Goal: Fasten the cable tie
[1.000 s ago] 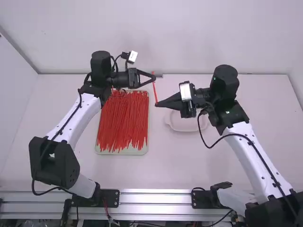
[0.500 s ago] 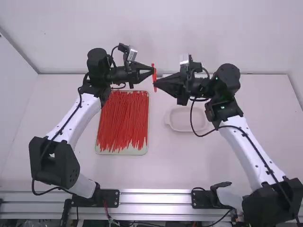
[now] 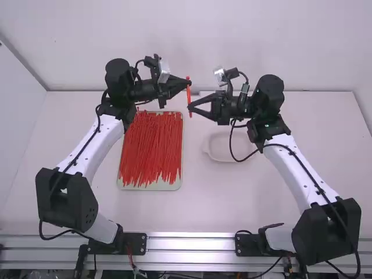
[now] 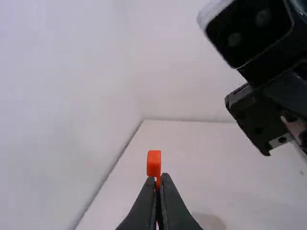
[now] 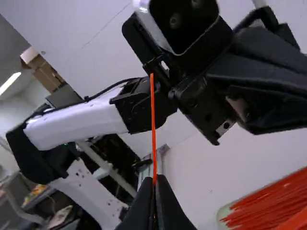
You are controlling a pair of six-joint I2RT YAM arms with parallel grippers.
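White table bears a tray of red ties.

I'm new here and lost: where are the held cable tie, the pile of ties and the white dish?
held cable tie (image 3: 189,97): high view, middle of its strap.
pile of ties (image 3: 152,148): high view, centre of the pile.
white dish (image 3: 220,149): high view, bare inside.

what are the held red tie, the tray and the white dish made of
The thin red cable tie looks like moulded plastic, likely nylon: uniform colour, slim strap, blocky head. The flat beige tray under the pile of red ties seems matte plastic or board; unclear. The shallow white dish looks smooth plastic, possibly ceramic.
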